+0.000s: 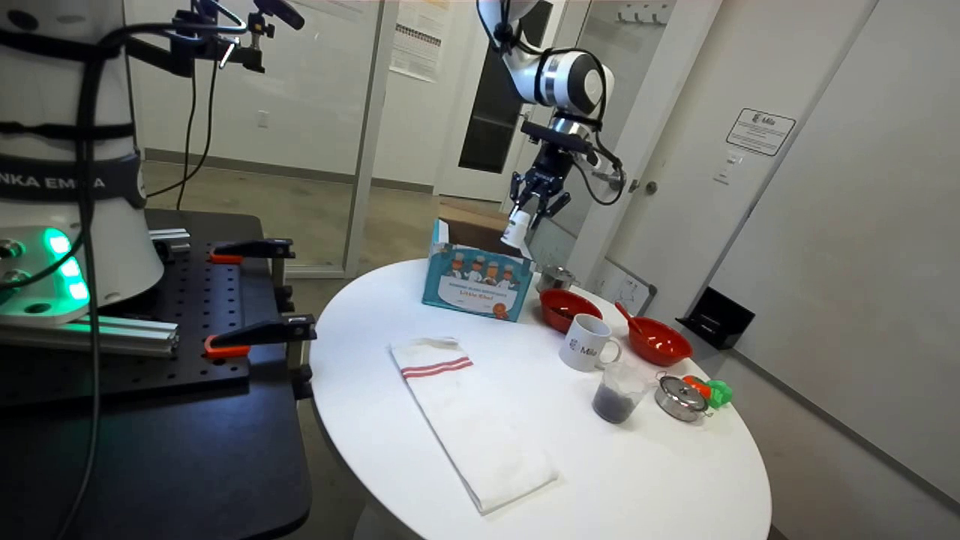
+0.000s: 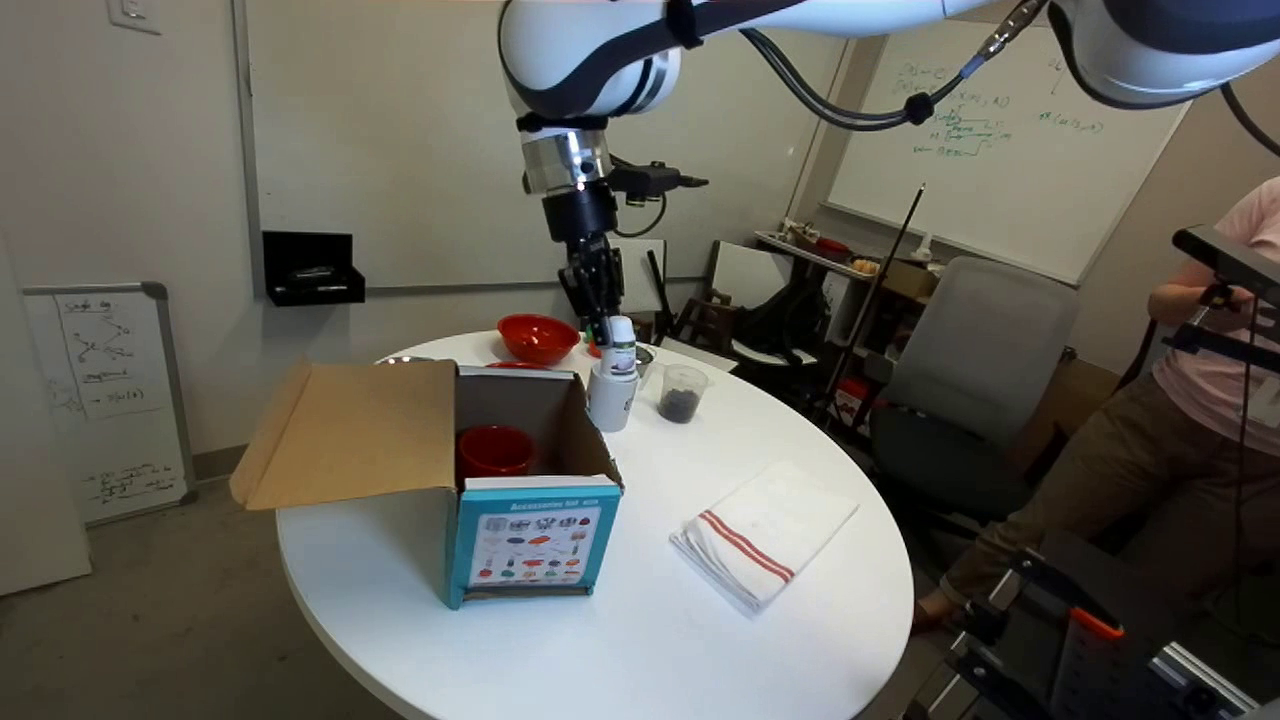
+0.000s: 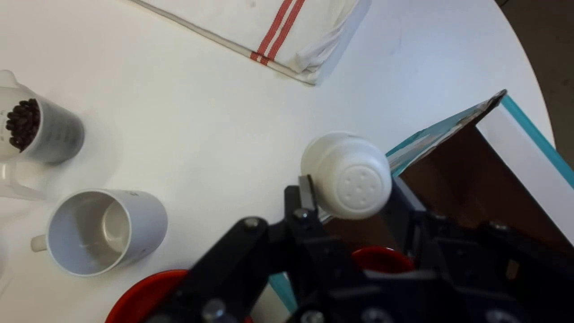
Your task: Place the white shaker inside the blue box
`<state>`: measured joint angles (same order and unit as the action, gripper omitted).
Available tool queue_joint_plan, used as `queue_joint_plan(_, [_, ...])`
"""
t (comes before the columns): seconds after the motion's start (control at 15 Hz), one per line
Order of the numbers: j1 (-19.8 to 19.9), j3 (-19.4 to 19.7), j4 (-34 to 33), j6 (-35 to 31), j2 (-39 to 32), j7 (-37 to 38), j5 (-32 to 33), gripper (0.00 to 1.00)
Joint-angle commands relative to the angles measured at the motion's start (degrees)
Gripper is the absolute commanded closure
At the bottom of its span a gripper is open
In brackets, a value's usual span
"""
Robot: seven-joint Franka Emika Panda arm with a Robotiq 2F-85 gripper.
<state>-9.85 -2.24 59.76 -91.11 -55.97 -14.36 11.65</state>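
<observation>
The white shaker (image 3: 345, 175) is between the fingers of my gripper (image 3: 352, 195), holed cap towards the wrist camera. The gripper (image 1: 528, 214) is shut on it, and the shaker (image 1: 515, 229) is held in the air, nearly upright. The blue box (image 1: 472, 292) stands on the table with its top open. In an exterior view the shaker (image 2: 621, 350) appears just right of the box (image 2: 535, 545), at the height of the white mug's top. In the wrist view it overlaps the rim of the box (image 3: 522, 157). A red container (image 2: 496, 450) sits inside the box.
A white mug (image 1: 585, 343), a clear cup with dark beans (image 1: 616, 397), red bowls (image 1: 660, 342), a small metal pot (image 1: 681, 397) and a folded towel (image 1: 472, 427) are on the round table. The box's cardboard flap (image 2: 350, 430) sticks out sideways.
</observation>
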Motion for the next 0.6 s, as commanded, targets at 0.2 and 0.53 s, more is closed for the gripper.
queue_joint_plan(0.2, [-4.9, -0.45, -10.16, 7.34, -4.55, -1.85, 3.55, 0.84])
queue_joint_plan(0.53, [-5.75, -1.35, -16.08, 5.99, -9.48, -1.04, 1.33, 0.84])
